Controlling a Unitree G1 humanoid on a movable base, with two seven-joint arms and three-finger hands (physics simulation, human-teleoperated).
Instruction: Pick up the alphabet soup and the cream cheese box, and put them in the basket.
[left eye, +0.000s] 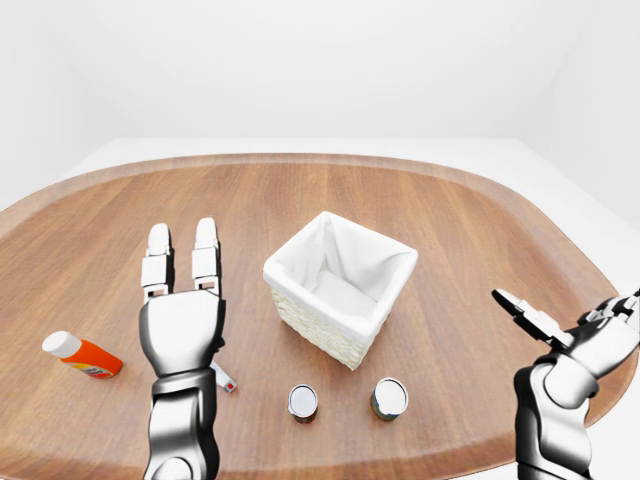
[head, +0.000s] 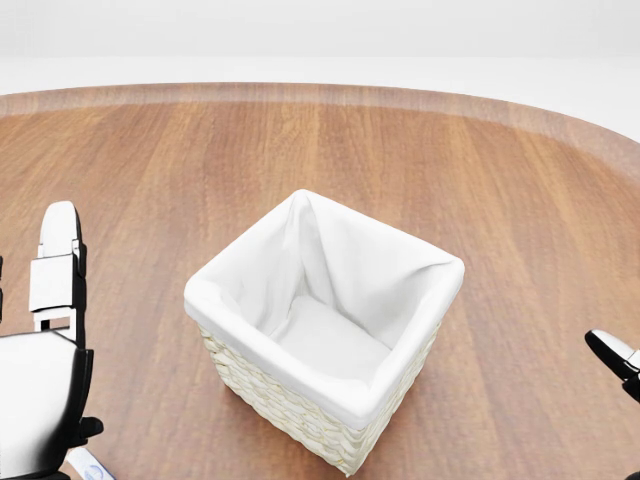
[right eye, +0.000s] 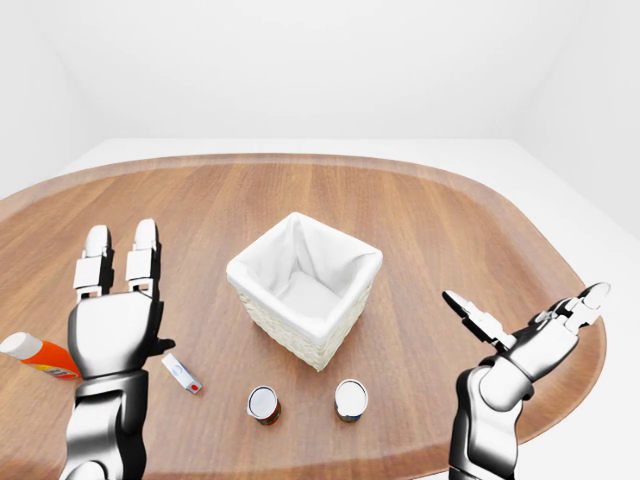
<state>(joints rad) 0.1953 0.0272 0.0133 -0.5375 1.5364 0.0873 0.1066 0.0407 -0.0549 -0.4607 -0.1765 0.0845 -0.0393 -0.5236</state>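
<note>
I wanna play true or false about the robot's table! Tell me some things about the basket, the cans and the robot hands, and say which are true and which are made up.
1. The basket has nothing inside its white lining. True.
2. Two cans stand on the table, the left can and the right can. True.
3. The left hand is squeezing a can. False: its fingers point up, open, and hold nothing.
4. The orange bottle stands upright inside the basket. False: it lies on its side on the table, far to the left in the left-eye view.
5. The right hand is open and empty. True.
</note>
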